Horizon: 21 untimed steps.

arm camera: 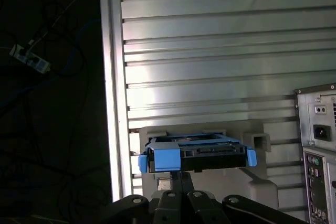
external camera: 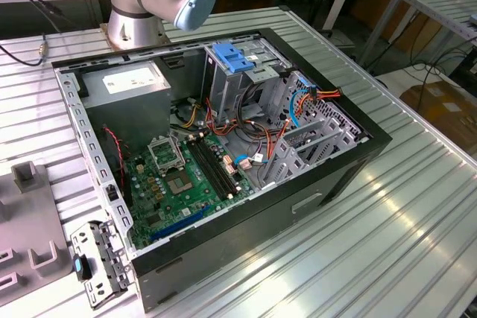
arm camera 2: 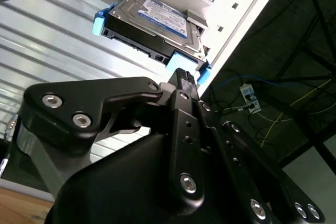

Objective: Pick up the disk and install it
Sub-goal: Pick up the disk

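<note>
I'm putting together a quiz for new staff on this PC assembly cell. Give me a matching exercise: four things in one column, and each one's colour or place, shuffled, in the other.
Things
1. disk
2. motherboard
3. power supply
4. blue bracket

Descriptions
a. green, flat on the floor of the open computer case
b. on top of the drive cage inside the case
c. outside the case, on a grey fixture on the ribbed table
d. grey box with a white sticker, in a corner of the case

Pairs: 1-c; 2-a; 3-d; 4-b
</note>
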Each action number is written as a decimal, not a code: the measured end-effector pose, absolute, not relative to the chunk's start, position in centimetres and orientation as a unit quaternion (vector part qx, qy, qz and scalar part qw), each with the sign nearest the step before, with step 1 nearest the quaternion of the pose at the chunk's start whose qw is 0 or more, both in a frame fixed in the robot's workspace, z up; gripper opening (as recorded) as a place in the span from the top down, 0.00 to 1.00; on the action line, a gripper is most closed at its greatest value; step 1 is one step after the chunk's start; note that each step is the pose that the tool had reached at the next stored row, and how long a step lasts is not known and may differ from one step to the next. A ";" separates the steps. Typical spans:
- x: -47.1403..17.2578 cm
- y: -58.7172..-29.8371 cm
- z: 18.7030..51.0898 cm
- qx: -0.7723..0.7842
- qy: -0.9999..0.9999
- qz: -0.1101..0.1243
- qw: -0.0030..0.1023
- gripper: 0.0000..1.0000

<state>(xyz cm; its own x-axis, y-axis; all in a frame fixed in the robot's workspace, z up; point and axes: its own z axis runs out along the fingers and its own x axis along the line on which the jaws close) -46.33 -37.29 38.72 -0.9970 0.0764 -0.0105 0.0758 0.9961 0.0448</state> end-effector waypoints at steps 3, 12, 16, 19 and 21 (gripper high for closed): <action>-46.3 -37.3 38.7 0.038 0.999 0.022 0.006 0.89; -46.3 -37.3 38.7 0.018 1.000 0.022 0.006 0.89; -46.3 -37.3 38.7 -0.002 1.000 0.022 0.005 0.89; -46.3 -37.3 38.7 -0.014 1.000 0.022 0.005 0.89; -46.3 -37.3 38.7 -0.031 0.999 0.023 0.005 0.89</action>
<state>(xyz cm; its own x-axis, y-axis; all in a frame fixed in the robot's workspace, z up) -46.34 -37.29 38.72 -0.9981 -0.0615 -0.0106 -0.0619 0.9971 0.0448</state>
